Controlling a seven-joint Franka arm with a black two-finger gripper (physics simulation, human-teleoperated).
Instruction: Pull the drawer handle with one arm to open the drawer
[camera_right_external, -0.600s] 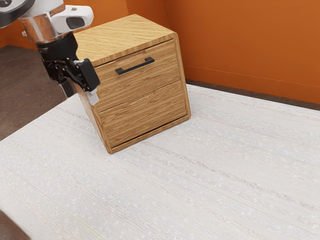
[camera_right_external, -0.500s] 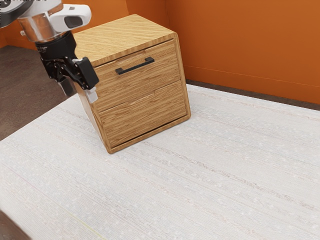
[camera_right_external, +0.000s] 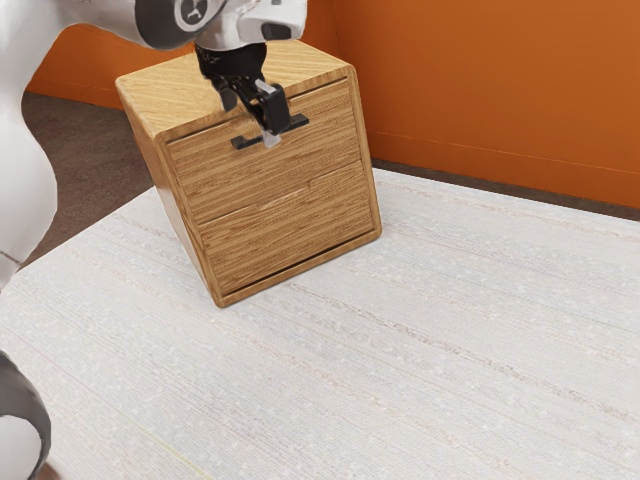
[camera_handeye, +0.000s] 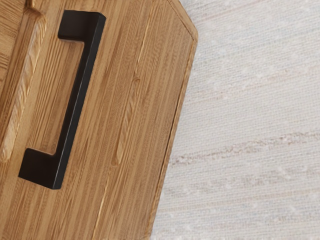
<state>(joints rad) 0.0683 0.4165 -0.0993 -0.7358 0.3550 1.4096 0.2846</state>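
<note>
A white, grainy tabletop (camera_right_external: 430, 340) spreads out below my pincer (camera_right_external: 268, 128) and ahead of it. An orange wall (camera_right_external: 480, 70) rises behind my pincer. Off to one side, beyond the tabletop's edge, lies dark brown floor (camera_right_external: 85, 150).

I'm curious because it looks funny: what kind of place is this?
Probably a computer-made practice room for a robot, not a real home: plain orange walls, a wooden drawer cabinet standing alone on a white table, and a white robot arm reaching to it.
</note>
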